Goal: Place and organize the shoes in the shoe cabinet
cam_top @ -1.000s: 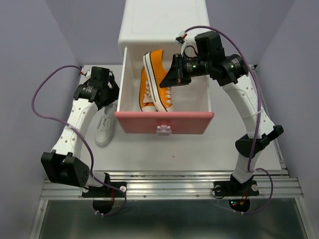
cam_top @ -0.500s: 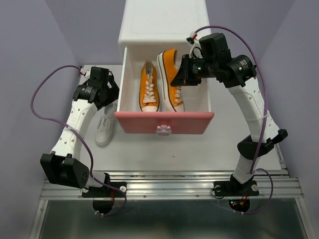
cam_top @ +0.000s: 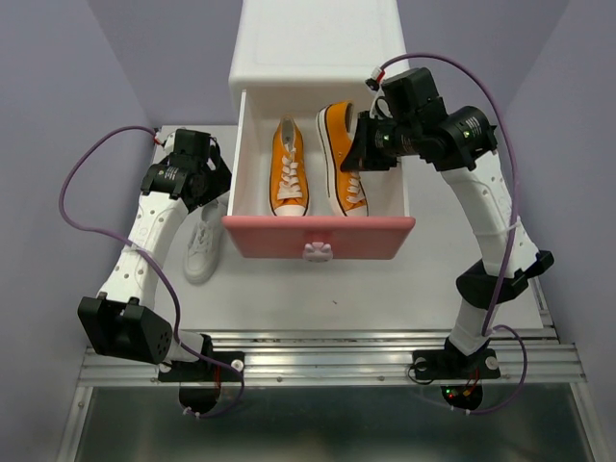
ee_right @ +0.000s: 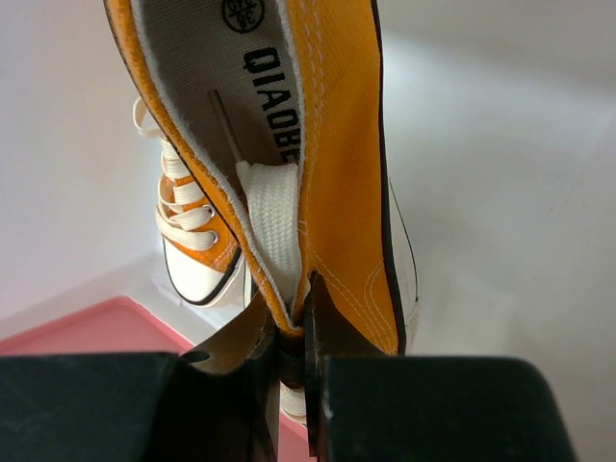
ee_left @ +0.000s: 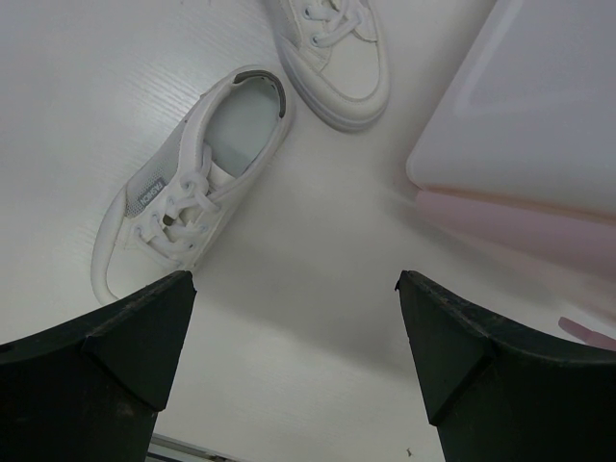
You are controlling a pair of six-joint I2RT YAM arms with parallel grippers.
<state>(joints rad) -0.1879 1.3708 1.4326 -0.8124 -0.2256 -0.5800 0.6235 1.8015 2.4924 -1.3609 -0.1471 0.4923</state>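
Right gripper (cam_top: 358, 154), clamped on the second orange sneaker (cam_top: 348, 188) at its collar, has moved it rightward away from its mate (cam_top: 289, 173), just to the gripper's left in the open pink drawer (cam_top: 318, 237). That pair looks nearly stowed. Left gripper (ee_left: 294, 289) hangs with jaws apart, the white sneakers (ee_left: 192, 188) on the bench (ee_left: 77, 77) below it.

White table (cam_top: 385, 289), faint wood grain visible in the left wrist view (ee_left: 289, 318). Tiny dark speck (cam_top: 336, 304) on the table near the front middle. Silver metal rail (cam_top: 327, 364) runs along the near edge. Dark glossy panel (cam_top: 327, 423) below the rail. Lavender walls at left (cam_top: 48, 115), right (cam_top: 568, 87) and back (cam_top: 173, 48).
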